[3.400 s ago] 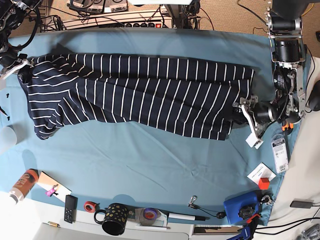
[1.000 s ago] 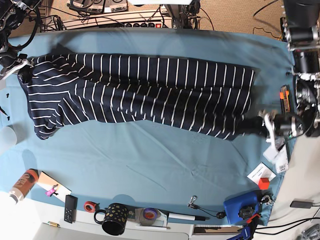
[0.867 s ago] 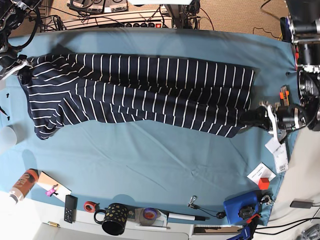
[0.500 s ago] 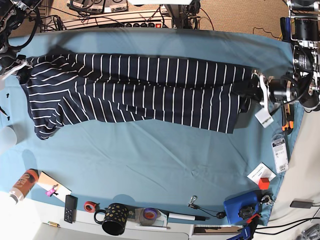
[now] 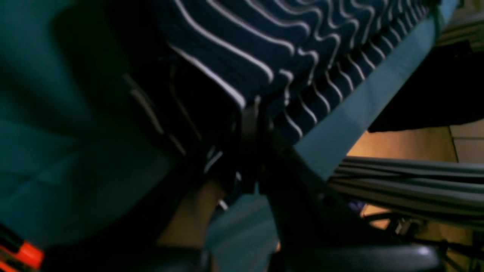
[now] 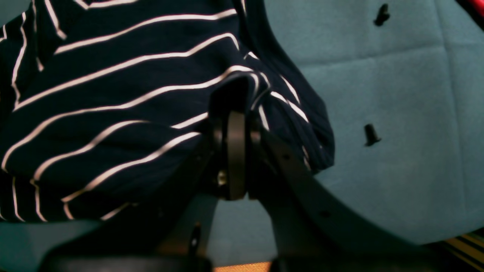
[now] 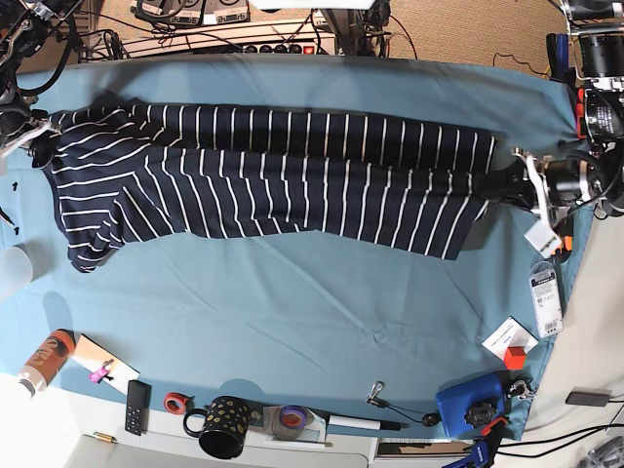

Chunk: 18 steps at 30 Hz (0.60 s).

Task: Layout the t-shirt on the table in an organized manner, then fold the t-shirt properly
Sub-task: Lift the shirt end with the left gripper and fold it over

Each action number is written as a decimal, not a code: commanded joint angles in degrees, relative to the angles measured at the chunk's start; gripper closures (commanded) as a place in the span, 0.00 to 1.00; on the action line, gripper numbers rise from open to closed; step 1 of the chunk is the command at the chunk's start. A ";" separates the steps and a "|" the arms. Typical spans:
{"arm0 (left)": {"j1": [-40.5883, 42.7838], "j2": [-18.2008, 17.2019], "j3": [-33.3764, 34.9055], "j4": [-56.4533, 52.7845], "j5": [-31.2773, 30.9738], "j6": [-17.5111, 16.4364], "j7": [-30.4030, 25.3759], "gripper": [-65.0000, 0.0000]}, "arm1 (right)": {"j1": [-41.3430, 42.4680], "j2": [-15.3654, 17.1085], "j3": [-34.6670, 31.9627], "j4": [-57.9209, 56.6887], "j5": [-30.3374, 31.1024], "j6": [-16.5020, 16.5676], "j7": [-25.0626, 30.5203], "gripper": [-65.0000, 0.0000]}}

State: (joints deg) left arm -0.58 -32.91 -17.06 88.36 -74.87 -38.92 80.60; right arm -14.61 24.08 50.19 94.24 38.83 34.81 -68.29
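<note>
The navy t-shirt (image 7: 273,175) with thin white stripes lies stretched lengthwise across the far half of the teal table (image 7: 292,312). At its right end my left gripper (image 7: 503,183) is shut on the hem; the left wrist view shows the closed fingers (image 5: 245,124) pinching striped fabric (image 5: 264,45). At the shirt's left end my right gripper (image 7: 44,132) is shut on the cloth. In the right wrist view the fabric (image 6: 113,113) drapes over the closed fingertips (image 6: 236,124). The shirt's lower left part bunches near the table's left edge.
Along the near edge sit a dotted black mug (image 7: 222,426), tape rolls (image 7: 175,402), a remote (image 7: 136,407), an orange bottle (image 7: 44,359) and a blue device (image 7: 468,405). Paper tags (image 7: 544,297) lie at the right. Two small black pegs (image 6: 370,134) rest on the cloth.
My left gripper has moved up and slightly toward the far edge, and has shut on the shirt's right hem. The right gripper has stayed put.
</note>
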 commanded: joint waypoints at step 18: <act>7.56 -1.22 -0.44 0.83 -1.81 -1.08 -0.60 0.64 | 0.15 1.49 0.48 0.92 -2.21 0.20 -1.42 1.00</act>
State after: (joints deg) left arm 7.62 -33.01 -16.99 88.40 -75.48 -39.72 80.60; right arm -14.63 24.08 50.19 94.24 36.40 34.81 -70.59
